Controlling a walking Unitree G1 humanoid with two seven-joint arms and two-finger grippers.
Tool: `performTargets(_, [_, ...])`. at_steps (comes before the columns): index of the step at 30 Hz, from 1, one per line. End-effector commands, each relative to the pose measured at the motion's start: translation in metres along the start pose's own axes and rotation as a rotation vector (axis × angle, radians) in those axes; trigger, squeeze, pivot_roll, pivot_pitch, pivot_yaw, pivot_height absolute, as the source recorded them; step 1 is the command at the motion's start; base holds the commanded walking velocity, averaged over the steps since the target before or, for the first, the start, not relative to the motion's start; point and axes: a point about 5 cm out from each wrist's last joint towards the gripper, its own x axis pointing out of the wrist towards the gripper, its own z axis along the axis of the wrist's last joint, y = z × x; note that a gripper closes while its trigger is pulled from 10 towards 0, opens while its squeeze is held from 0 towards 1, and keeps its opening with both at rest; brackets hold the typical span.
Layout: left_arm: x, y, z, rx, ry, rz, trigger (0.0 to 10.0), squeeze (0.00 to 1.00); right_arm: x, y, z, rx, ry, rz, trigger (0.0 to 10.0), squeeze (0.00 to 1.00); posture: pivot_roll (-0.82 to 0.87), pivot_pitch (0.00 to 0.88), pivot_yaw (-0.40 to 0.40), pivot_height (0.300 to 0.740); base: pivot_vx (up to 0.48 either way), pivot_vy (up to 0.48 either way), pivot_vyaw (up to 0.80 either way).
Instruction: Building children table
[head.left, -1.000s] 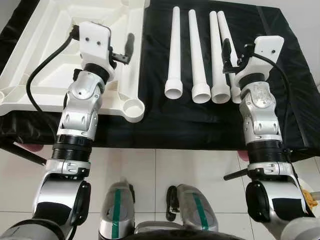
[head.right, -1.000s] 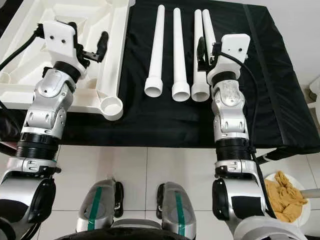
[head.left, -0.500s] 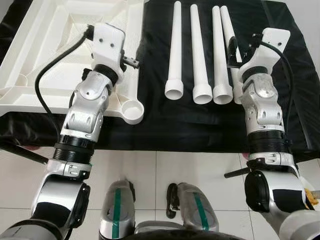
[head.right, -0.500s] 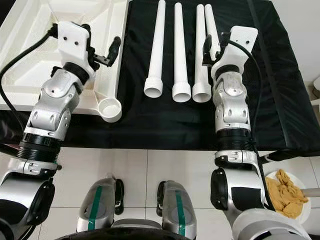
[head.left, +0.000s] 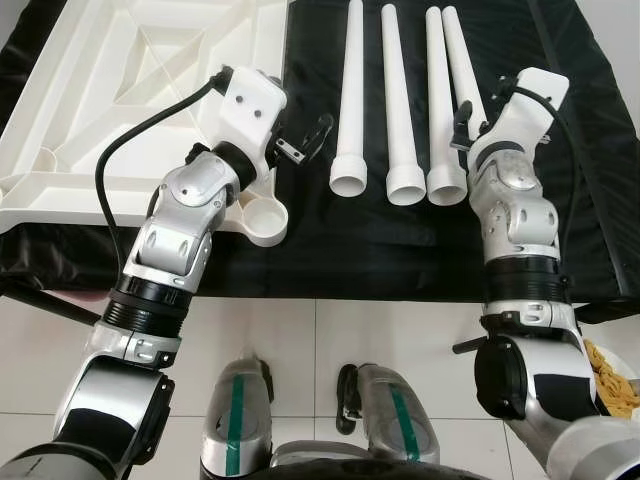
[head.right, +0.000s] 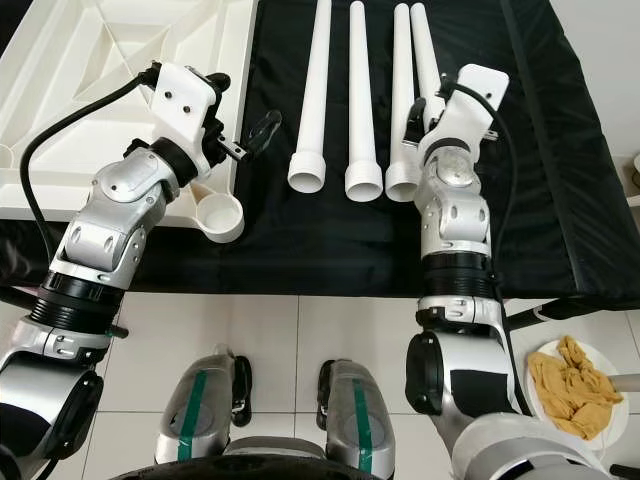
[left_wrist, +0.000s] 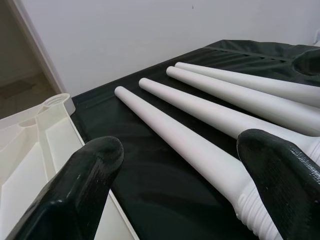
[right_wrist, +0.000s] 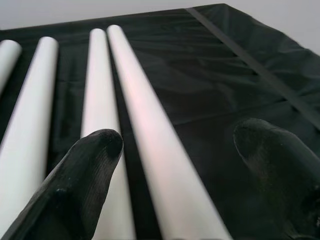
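L gripper (head.left: 305, 143): jaws apart, 9 o'clock of leftmost leg (head.left: 351, 95)
R gripper (head.right: 425, 108): jaws apart over rightmost leg (head.right: 424, 48)
tabletop (head.left: 120, 90): upside down, desk's (head.left: 580, 150) 9 o'clock side

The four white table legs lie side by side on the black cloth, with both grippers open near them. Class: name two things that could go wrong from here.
1. The right gripper straddles the rightmost leg, which lies against its neighbour; closing could nudge or pinch both.
2. The legs are round, so the left gripper, approaching the leftmost leg, might set it rolling across the black cloth.
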Motion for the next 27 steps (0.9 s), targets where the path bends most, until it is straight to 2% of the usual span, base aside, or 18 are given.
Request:
performTargets(1, [0.000, -0.004, 0.003, 0.001, -0.003, -0.019, 10.0, 0.00, 0.004, -0.008, -0.004, 0.021, 0.065, -0.036, 10.0, 0.00, 0.04, 0.018, -0.003, 0.740, 0.000, 0.000, 0.00])
performTargets(7, [0.000, -0.005, 0.006, 0.002, -0.001, -0.036, 10.0, 0.00, 0.007, -0.015, -0.010, 0.041, 0.176, -0.040, 10.0, 0.00, 0.04, 0.011, -0.005, 0.740, 0.000, 0.000, 0.00])
performTargets(10, [0.001, -0.005, 0.006, 0.007, 0.001, -0.034, 10.0, 0.00, 0.007, -0.015, -0.015, 0.020, 0.230, -0.020, 10.0, 0.00, 0.04, 0.007, -0.006, 0.740, 0.000, 0.000, 0.00])
performTargets(12, [0.001, -0.004, 0.007, 0.007, 0.002, -0.030, 10.0, 0.00, 0.006, -0.013, -0.023, -0.020, 0.305, 0.021, 10.0, 0.00, 0.04, 0.004, -0.010, 0.740, 0.000, 0.000, 0.00])
performTargets(15, [0.002, -0.003, 0.008, 0.005, 0.001, -0.024, 10.0, 0.00, 0.006, -0.013, -0.029, -0.056, 0.346, 0.059, 10.0, 0.00, 0.04, 0.003, -0.011, 0.740, 0.000, 0.000, 0.00])
performTargets(20, [0.002, -0.004, 0.009, 0.002, -0.001, -0.017, 10.0, 0.00, 0.008, -0.014, -0.034, -0.057, 0.422, 0.114, 10.0, 0.00, 0.03, 0.006, -0.013, 0.740, 0.000, 0.000, 0.00])
performTargets(27, [0.001, -0.006, 0.009, 0.002, 0.001, -0.011, 10.0, 0.00, 0.009, -0.017, -0.042, -0.040, 0.512, 0.132, 10.0, 0.00, 0.03, 0.005, -0.015, 0.740, 0.000, 0.000, 0.00])
